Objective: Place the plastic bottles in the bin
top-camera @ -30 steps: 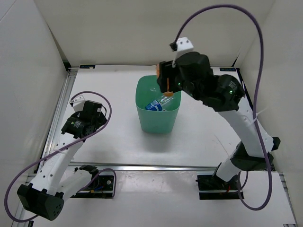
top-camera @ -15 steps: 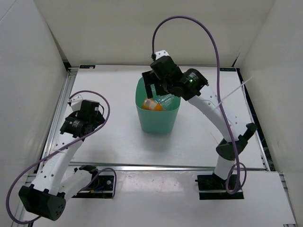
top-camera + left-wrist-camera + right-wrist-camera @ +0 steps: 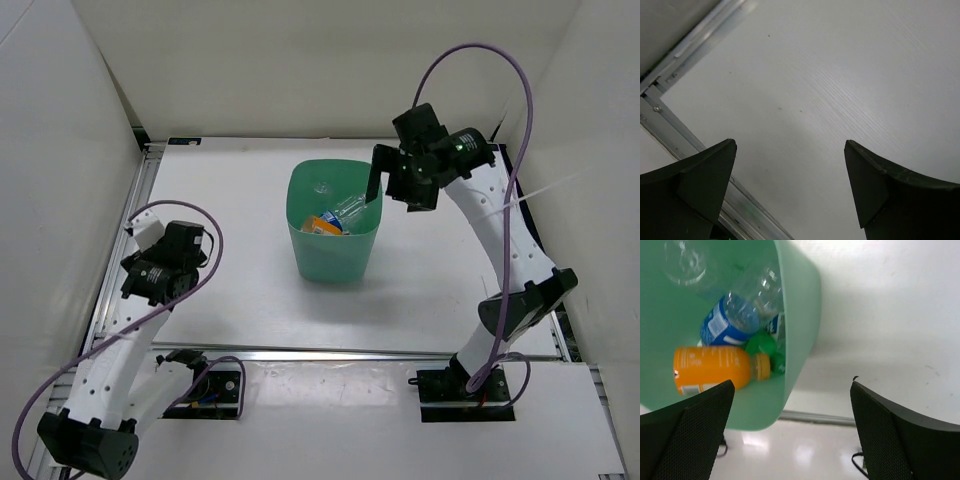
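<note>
The mint-green bin [image 3: 330, 258] stands mid-table. Inside it lie an orange bottle [image 3: 322, 225] and a clear bottle [image 3: 350, 208]. The right wrist view looks down into the bin [image 3: 802, 315] and shows the orange bottle [image 3: 710, 367], a green bottle [image 3: 765, 347], a clear bottle with a blue label [image 3: 735, 320] and another clear bottle [image 3: 687, 260]. My right gripper [image 3: 398, 190] hangs open and empty above the bin's right rim [image 3: 792, 385]. My left gripper [image 3: 150, 275] is open and empty over bare table at the left [image 3: 790, 145].
An aluminium rail [image 3: 690, 145] runs along the table's left edge, just beside the left gripper. White walls enclose the table on the left, back and right. A metal rail [image 3: 350, 352] crosses the near edge in front of the arm bases.
The right gripper opened and dropped the orange bottle into the bin, then swung from over the bin to its right side. The left arm drew back slightly toward the left.
</note>
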Tool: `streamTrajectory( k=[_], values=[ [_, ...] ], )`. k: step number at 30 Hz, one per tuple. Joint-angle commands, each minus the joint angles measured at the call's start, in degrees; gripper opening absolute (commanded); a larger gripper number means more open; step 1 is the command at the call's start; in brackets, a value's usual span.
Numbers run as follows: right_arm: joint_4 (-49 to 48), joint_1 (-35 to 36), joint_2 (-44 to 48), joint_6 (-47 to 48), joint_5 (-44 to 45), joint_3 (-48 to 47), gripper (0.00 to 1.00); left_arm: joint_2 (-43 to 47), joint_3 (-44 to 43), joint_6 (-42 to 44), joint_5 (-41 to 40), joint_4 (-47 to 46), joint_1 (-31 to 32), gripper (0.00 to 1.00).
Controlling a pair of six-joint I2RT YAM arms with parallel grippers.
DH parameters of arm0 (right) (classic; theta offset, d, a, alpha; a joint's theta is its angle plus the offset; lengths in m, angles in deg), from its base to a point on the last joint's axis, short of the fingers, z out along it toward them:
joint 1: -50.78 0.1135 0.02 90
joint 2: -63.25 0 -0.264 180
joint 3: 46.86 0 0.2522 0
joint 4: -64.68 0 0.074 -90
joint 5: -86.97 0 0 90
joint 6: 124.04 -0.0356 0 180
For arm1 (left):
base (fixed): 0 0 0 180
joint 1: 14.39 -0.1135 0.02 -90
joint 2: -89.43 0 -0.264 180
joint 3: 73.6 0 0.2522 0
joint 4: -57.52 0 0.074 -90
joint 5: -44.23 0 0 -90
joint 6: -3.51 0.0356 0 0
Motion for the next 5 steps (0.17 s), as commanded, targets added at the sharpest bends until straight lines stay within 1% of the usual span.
streamTrajectory(
  k=[1, 2, 3, 5],
  values=[
    [-1.03, -0.37, 6.14, -0.64, -7.16, 2.99, 1.0, 4.37, 1.77, -1.25, -10.71, 0.41, -0.39, 1.0],
    [-2.97, -0.38, 7.47, 0.06, -8.3, 3.97, 1.0, 6.2, 2.3, -1.25, -12.82, -0.29, -0.39, 1.0],
    [-4.3, -2.03, 8.61, 0.07, -9.36, 4.5, 1.0, 7.09, 3.43, -1.25, -17.02, -0.82, -0.39, 1.0],
    [-5.62, -3.53, 10.55, -0.46, -9.98, 4.5, 1.0, 9.55, 5.19, -1.25, -20.65, -2.83, -0.39, 1.0]
  ],
)
